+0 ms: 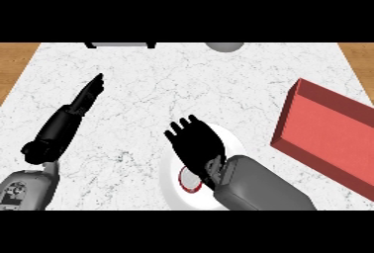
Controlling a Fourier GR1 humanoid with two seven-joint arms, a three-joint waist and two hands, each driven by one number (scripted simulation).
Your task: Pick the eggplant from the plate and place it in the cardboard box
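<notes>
I count one marble counter [182,79], one red box [329,133], one white plate [175,190]; my right hand [196,146] hovers over the plate with fingers straight and spread, holding nothing, partly hiding a red-rimmed object; my left hand [80,106] lies flat, fingers straight together.

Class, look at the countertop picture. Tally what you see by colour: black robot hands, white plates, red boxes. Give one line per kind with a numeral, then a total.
Black hands: 2, the left hand with straight fingers and the right hand over the plate
White plates: 1, the plate
Red boxes: 1, the box
Total: 4
</notes>
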